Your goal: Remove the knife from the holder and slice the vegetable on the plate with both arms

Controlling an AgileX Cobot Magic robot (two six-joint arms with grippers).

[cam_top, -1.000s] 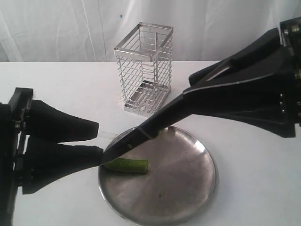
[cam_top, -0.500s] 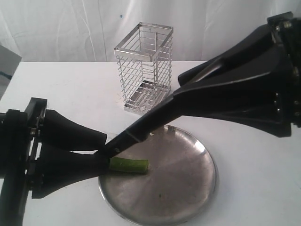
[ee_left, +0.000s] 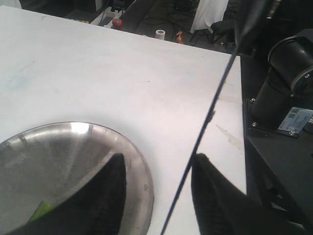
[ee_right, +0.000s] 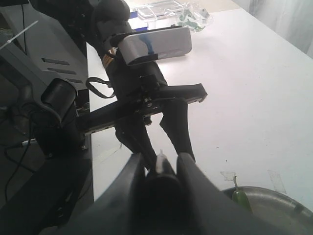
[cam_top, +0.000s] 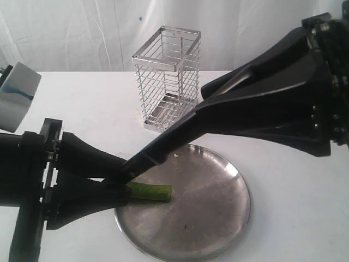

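The green vegetable (cam_top: 151,191) lies on the left part of the steel plate (cam_top: 218,218). Its stem end is hidden behind the lower finger of my left gripper (cam_top: 126,182), which is open at the plate's left rim. My right gripper (cam_top: 163,152) is shut on the knife (cam_top: 136,165). The dark blade slants down with its tip between the left fingers. The left wrist view shows the blade (ee_left: 205,122) edge-on between the open fingers (ee_left: 110,196), beside the plate (ee_left: 73,142). In the right wrist view the knife (ee_right: 160,181) points at the left gripper (ee_right: 166,122), and the vegetable (ee_right: 239,198) is beside it. The wire holder (cam_top: 166,79) stands behind with nothing in it.
The left arm's silver camera housing (cam_top: 19,93) sits at the far left. A white curtain hangs behind the table. The table edge and a black robot base (ee_left: 288,73) are close to the left gripper. Bits of tape (ee_right: 227,175) are stuck on the table by the plate.
The left gripper has pushed right to the plate's rim, and its lower finger now covers the vegetable's stem end. The right arm has drawn the knife slightly left, so the blade tip sits between the left fingers.
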